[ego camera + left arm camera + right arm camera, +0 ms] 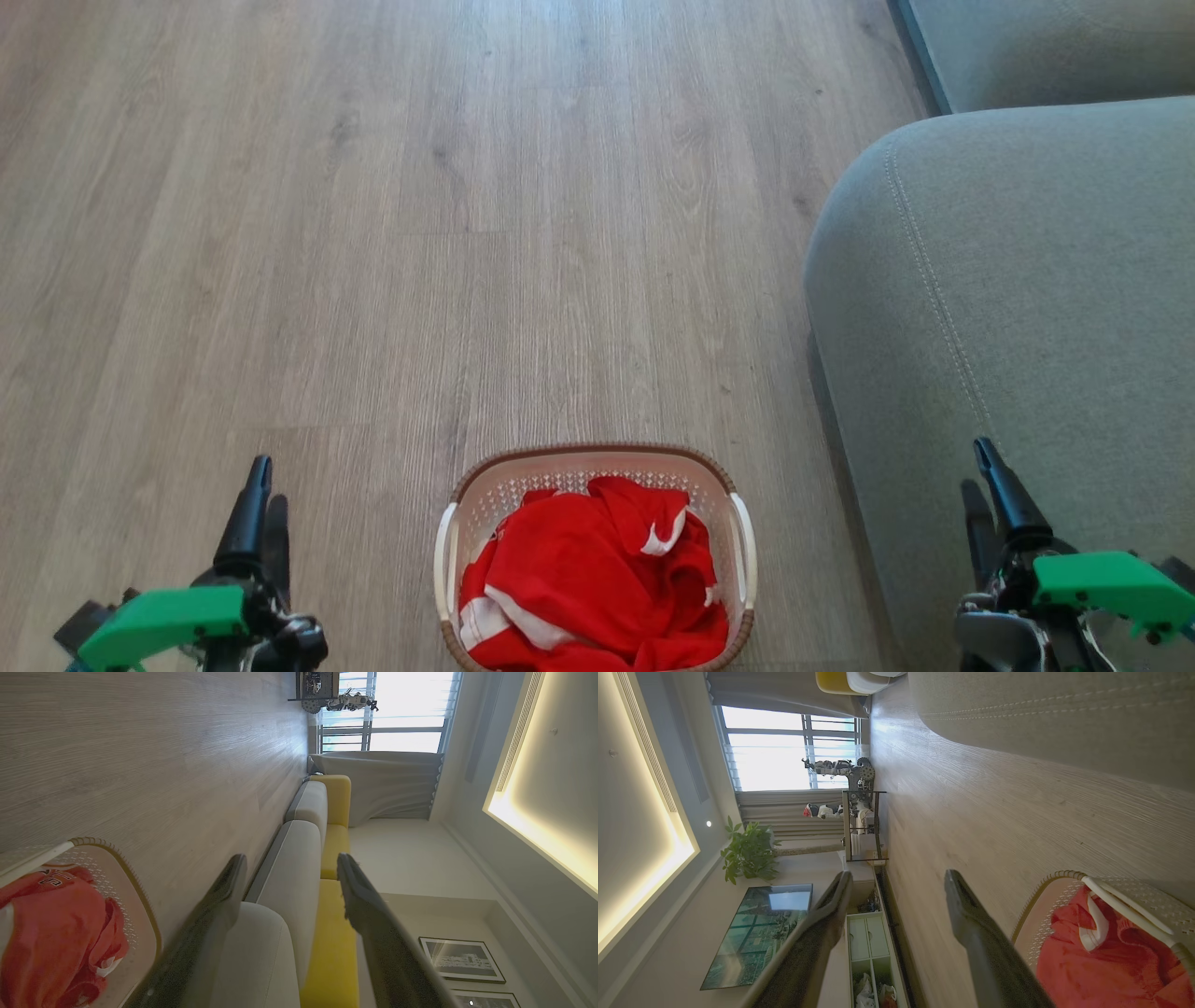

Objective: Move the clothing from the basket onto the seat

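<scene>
Head view: the clothing (588, 579) lies heaped in the basket (597, 455) on the floor (467, 233) beside the seat (1027, 280), left end effector (269, 485) and right end effector (976, 467) both spread and empty, so a first grasp, reaching down, likely comes next.

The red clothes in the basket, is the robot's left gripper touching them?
Apart. In the head view the open left gripper stands left of the basket, with bare floor between it and the clothing.
</scene>
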Robot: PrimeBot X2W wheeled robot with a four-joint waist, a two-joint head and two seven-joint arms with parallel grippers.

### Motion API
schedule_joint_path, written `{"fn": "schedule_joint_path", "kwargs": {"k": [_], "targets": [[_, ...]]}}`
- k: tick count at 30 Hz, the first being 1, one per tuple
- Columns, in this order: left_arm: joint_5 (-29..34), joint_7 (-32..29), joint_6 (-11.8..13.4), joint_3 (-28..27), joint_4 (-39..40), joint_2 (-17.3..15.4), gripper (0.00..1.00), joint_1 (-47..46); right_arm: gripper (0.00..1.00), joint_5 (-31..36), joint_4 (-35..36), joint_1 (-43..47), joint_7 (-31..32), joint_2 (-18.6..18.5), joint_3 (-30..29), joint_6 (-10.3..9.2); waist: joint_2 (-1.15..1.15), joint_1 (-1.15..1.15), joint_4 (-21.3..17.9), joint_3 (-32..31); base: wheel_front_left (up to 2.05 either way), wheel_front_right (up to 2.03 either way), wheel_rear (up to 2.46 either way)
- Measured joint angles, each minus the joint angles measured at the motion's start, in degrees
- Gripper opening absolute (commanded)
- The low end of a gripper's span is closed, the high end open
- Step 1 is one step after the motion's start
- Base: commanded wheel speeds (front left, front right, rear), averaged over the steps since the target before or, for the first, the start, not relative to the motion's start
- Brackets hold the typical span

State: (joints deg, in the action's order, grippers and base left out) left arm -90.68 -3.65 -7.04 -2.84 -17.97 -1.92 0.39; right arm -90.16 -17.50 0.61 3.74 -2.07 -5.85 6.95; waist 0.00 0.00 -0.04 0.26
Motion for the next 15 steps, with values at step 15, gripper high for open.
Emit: {"fn": "schedule_joint_path", "kwargs": {"k": [15], "targets": [[11.2, 2.7, 0.0, 0.2, 3.3, 0.0, 1.0, -0.1, 1.0, 7.0, 3.6, 0.0, -2.3, 0.0, 1.3, 0.0, 0.0, 0.0, -0.1, 0.1, 0.0, 0.0, 0.0]]}}
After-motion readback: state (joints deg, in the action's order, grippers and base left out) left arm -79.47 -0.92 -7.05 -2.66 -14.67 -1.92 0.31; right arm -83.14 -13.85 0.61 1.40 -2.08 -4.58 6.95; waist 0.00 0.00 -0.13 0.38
